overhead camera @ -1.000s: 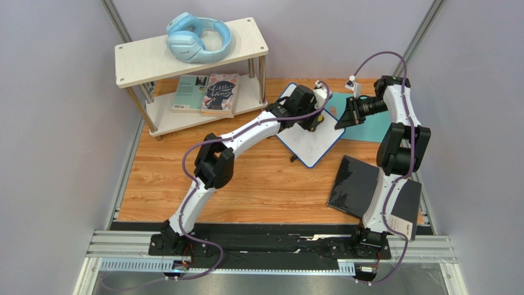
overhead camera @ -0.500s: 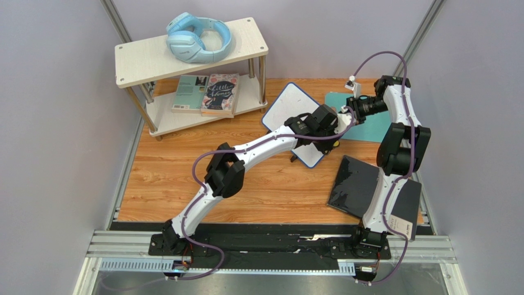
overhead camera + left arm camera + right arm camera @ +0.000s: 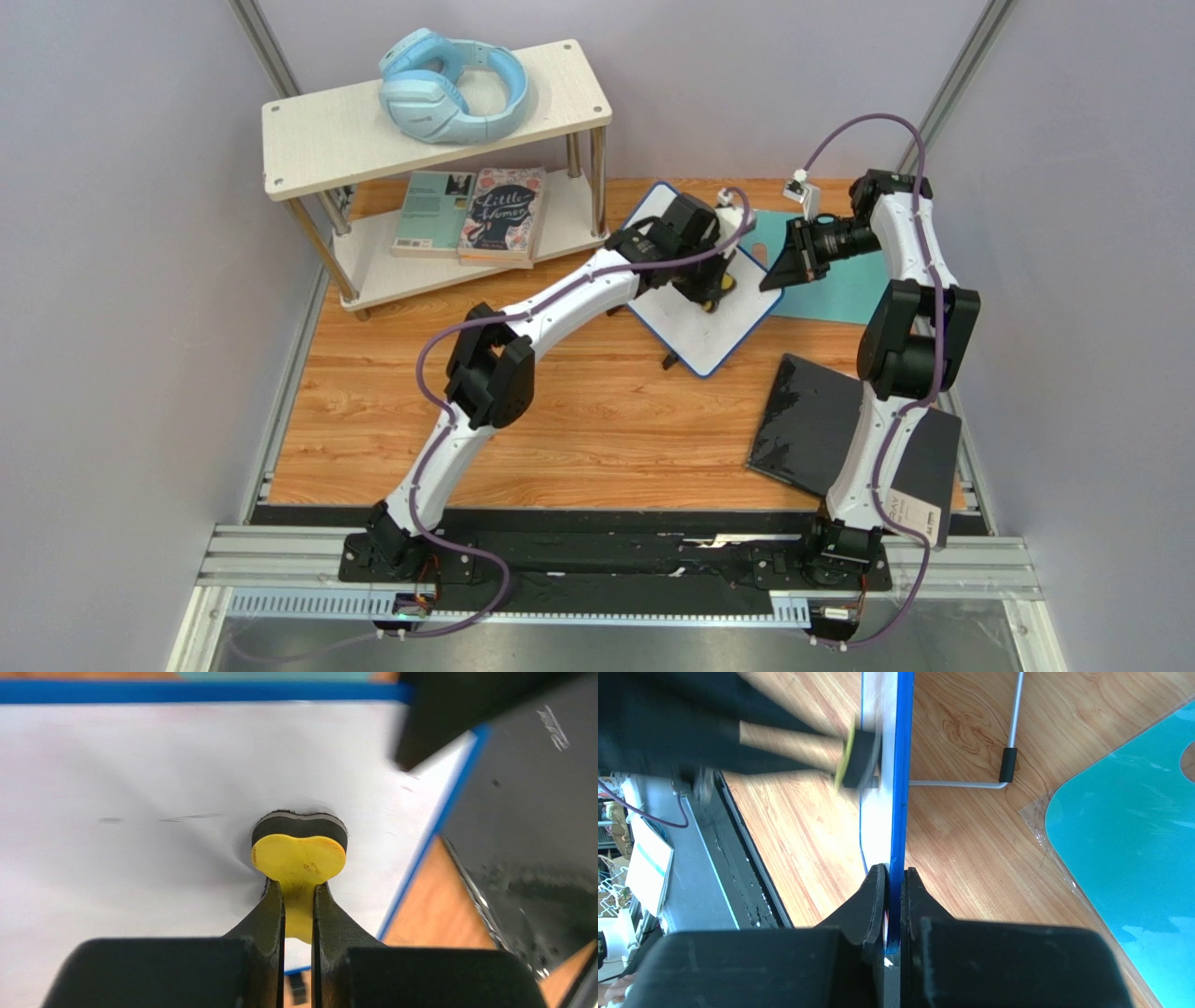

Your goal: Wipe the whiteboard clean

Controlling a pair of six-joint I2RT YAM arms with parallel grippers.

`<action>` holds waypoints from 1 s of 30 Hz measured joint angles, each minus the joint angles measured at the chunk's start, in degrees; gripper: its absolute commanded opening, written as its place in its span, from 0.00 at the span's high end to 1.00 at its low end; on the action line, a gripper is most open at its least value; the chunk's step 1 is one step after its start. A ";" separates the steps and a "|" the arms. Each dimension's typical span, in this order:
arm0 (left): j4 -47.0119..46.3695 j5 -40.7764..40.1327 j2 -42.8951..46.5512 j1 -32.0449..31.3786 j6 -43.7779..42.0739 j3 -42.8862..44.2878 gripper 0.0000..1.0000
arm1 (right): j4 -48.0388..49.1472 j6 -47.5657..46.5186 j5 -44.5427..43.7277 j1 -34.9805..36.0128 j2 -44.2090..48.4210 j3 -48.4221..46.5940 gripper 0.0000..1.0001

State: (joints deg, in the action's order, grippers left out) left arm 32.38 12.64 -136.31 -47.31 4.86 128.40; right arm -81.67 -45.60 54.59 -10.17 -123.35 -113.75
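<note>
The whiteboard (image 3: 701, 329), white with a thin blue frame, stands tilted on its stand at the table's back middle. My left gripper (image 3: 711, 284) is shut on a yellow eraser (image 3: 299, 859) whose black pad presses on the white surface (image 3: 140, 784). Faint grey marks (image 3: 189, 817) remain left of the eraser. My right gripper (image 3: 776, 273) is shut on the board's blue edge (image 3: 902, 777). In the right wrist view the eraser (image 3: 857, 757) shows against the board's face, blurred.
A teal mat (image 3: 842, 291) lies behind the right gripper. A black glossy panel (image 3: 802, 420) lies at the front right. A white two-tier shelf (image 3: 421, 126) at back left holds blue headphones (image 3: 452, 87) and books (image 3: 498, 213).
My left gripper with the eraser swept from the board's upper part to its lower right, then back up. The right gripper kept hold of the board's edge.
</note>
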 measured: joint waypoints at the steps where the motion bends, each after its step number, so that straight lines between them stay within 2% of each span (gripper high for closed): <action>1: 0.42 -0.70 -0.39 0.98 0.17 1.31 1.00 | -0.07 0.13 0.02 0.00 0.00 0.00 1.00; 10: 3.43 -6.54 -4.00 7.72 3.15 8.22 1.00 | -0.63 0.63 -0.11 0.00 0.00 0.00 1.00; 18: 3.52 -5.95 -4.70 10.27 6.88 8.28 1.00 | -0.61 1.27 -0.44 0.00 0.00 0.11 1.00; 30: 0.74 -11.28 -5.77 13.66 8.52 9.05 1.00 | -0.83 1.25 -0.44 0.00 0.02 0.17 1.00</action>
State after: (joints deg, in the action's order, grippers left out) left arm 33.12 1.37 -142.08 -33.65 13.39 137.45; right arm -82.50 -44.36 54.15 -10.17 -123.33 -113.58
